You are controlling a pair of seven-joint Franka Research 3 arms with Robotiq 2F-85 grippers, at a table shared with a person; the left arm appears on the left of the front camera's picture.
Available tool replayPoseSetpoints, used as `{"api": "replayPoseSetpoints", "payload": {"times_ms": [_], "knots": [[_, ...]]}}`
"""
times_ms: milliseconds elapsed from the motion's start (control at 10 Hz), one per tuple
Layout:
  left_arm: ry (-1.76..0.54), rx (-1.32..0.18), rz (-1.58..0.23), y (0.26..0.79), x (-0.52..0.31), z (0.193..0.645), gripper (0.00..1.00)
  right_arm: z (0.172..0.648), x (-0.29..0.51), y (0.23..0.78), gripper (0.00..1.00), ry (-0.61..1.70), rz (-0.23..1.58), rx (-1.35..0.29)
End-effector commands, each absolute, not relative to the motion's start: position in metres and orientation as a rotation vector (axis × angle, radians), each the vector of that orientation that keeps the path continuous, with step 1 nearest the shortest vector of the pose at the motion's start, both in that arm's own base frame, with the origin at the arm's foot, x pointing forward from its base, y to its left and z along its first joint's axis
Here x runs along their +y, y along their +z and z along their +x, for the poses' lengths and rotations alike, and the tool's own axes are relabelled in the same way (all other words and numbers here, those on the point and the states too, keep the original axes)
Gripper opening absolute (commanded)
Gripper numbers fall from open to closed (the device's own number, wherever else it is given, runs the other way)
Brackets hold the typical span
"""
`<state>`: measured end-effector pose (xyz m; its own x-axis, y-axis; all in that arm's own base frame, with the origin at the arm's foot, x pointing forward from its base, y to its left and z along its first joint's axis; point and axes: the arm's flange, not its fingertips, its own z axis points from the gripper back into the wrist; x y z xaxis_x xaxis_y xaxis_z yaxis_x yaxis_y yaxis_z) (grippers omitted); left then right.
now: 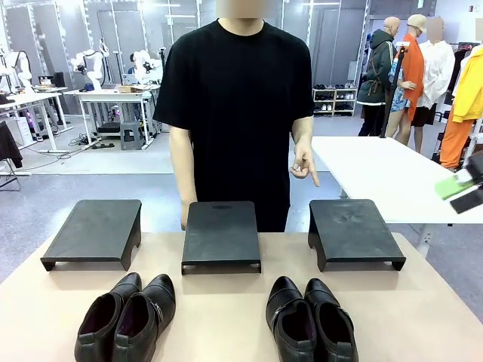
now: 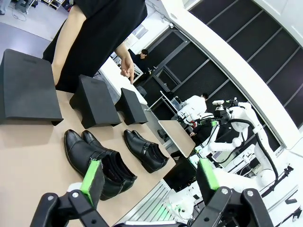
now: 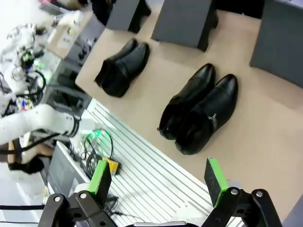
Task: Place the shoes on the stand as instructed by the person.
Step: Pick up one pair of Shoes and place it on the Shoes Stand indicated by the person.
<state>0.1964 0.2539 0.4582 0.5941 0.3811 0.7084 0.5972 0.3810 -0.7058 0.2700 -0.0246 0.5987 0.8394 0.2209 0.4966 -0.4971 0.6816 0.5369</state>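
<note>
Two pairs of shoes lie side by side on the tan table near my edge. The dark brown-black pair with purplish lining (image 1: 127, 317) is at the left and the black pair (image 1: 311, 323) at the right. Behind them stand three black stands: left (image 1: 94, 230), middle (image 1: 221, 234) and right (image 1: 351, 230). The person (image 1: 234, 98) stands across the table, one hand (image 1: 306, 166) pointing a finger down above the right stand. My left gripper (image 2: 150, 177) is open to the left of the brown-black pair (image 2: 99, 158). My right gripper (image 3: 157, 178) hangs open to the right of the black pair (image 3: 201, 116). Both hold nothing.
A white table (image 1: 392, 173) stands behind at the right. Clothed mannequins stand far back at the right. The table's front edge drops to a ribbed metal base (image 3: 142, 165).
</note>
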Motion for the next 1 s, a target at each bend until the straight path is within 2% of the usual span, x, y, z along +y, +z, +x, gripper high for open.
{"api": "replayPoseSetpoints", "payload": {"times_ms": [0, 500, 900], "knots": [[-0.18, -0.997, -1.236, 0.459, 0.255, 0.195, 1.0, 0.287, 0.01, 0.588, 1.0, 0.431, 0.663, -0.304], [-0.18, -0.997, -1.236, 0.459, 0.255, 0.195, 1.0, 0.308, 0.096, 0.531, 1.0, 0.397, 0.523, -0.149], [-0.18, -0.997, -1.236, 0.459, 0.255, 0.195, 1.0, 0.339, 0.133, 0.483, 1.0, 0.267, 0.407, -0.132]]}}
